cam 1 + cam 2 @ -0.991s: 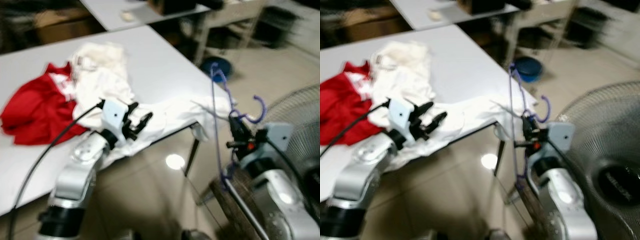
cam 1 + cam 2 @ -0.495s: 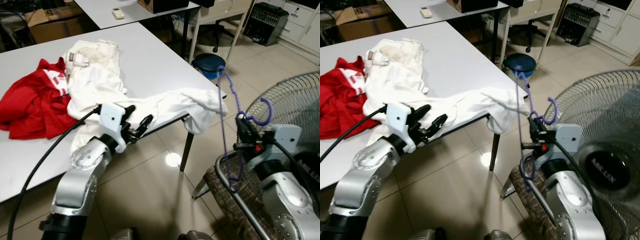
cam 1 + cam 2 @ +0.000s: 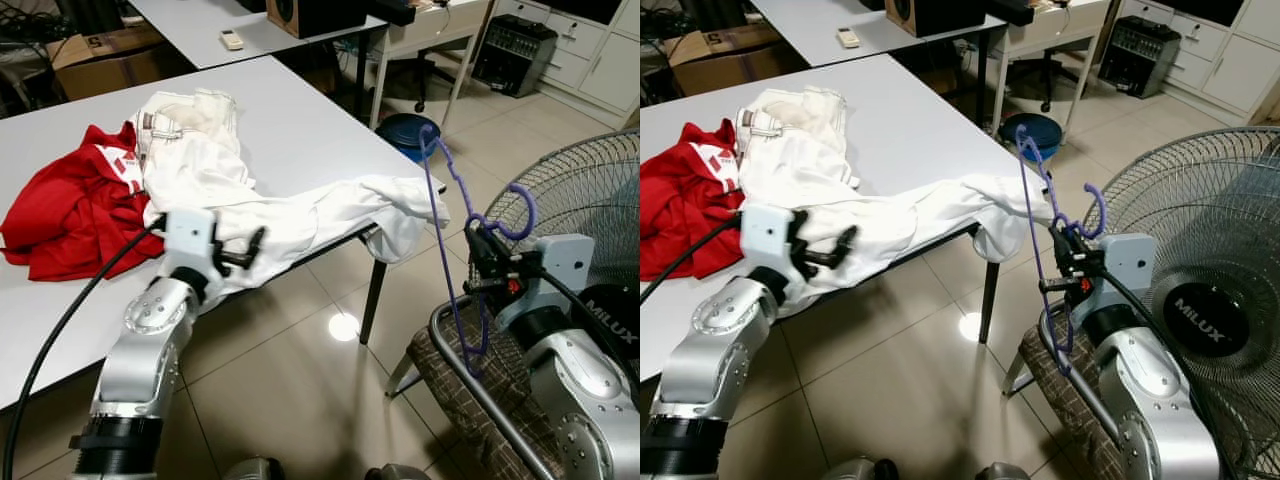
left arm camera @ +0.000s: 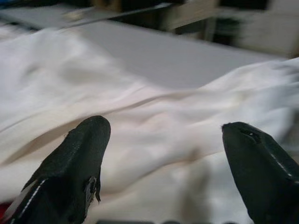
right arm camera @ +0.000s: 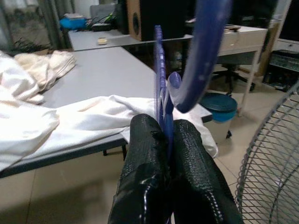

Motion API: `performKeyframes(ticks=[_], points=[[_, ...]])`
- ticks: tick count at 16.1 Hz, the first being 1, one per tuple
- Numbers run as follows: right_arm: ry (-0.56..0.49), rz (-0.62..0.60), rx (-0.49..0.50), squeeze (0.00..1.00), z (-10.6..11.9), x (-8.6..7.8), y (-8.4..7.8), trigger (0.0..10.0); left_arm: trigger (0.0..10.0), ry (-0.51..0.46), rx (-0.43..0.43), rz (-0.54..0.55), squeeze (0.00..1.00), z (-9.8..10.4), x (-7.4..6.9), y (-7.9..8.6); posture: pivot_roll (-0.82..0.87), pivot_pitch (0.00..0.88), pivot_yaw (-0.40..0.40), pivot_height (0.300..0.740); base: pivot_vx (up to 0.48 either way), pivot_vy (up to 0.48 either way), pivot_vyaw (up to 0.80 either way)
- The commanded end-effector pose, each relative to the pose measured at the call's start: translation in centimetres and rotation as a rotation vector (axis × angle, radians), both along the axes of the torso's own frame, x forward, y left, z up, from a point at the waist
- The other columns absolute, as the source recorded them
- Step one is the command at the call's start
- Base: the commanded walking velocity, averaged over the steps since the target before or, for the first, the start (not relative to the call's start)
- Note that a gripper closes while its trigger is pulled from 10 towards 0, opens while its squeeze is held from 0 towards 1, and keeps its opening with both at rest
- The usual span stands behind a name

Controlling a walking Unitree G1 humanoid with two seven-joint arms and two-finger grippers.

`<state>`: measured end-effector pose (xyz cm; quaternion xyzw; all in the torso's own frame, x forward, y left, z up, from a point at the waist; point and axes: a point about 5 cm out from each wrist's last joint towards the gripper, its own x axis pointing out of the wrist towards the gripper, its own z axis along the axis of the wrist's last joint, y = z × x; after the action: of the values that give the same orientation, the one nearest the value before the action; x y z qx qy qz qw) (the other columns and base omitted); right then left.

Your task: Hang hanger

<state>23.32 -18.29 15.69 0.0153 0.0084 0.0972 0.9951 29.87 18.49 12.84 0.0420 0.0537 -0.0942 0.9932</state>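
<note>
Gripping the purple hanger [image 3: 447,200], your right gripper [image 5: 163,135] hides its neck. Left gripper [image 4: 163,163] gapes over white garment [image 4: 154,116]. Fan [image 3: 1200,330] reads "MILUX".

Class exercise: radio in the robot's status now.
Right gripper shut on purple hanger. Left gripper open over white garment. Fan beside right arm.

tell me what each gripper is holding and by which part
The right gripper is shut on the purple hanger, pinching it just below the hook. The left gripper is open over the white garment, holding nothing.
</note>
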Motion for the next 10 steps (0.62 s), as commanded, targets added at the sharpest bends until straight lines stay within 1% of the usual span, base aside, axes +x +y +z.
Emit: performKeyframes(ticks=[1,2,3,7,8,9,10], points=[[0.021,0.029,-0.019,0.00,-0.3,0.0,0.2,10.0,10.0,-0.008,0.017,0.065,0.00,0.1,0.5,1.0,-0.20,0.024,0.049,0.740,0.000,0.000,0.00],[0.027,0.021,-0.014,0.00,-0.3,0.1,0.3,10.0,10.0,-0.012,0.026,0.127,0.00,0.5,1.5,2.5,-0.19,0.023,0.048,0.740,0.000,0.000,0.00],[0.028,0.017,-0.009,0.00,-0.3,0.2,0.4,10.0,10.0,-0.017,0.039,0.145,0.00,0.7,1.9,3.1,-0.19,0.023,0.049,0.740,0.000,0.000,0.00],[0.028,0.017,-0.009,0.00,-0.3,0.2,0.4,10.0,10.0,-0.017,0.039,0.145,0.00,0.7,1.9,3.1,-0.19,0.023,0.049,0.740,0.000,0.000,0.00],[0.029,0.026,-0.004,0.00,-0.4,0.3,0.8,10.0,9.8,-0.011,0.091,0.131,0.00,1.0,3.2,3.8,-0.19,0.030,0.065,0.740,0.000,0.000,0.00],[0.025,0.046,-0.009,0.00,-0.5,0.2,1.4,10.0,1.5,0.000,0.183,0.084,0.00,1.5,4.7,4.6,-0.18,0.031,0.064,0.740,0.000,0.000,0.00],[0.025,0.046,-0.009,0.00,-0.5,0.2,1.4,10.0,1.5,0.000,0.183,0.084,0.00,1.5,4.7,4.6,-0.18,0.031,0.064,0.740,0.000,0.000,0.00]])
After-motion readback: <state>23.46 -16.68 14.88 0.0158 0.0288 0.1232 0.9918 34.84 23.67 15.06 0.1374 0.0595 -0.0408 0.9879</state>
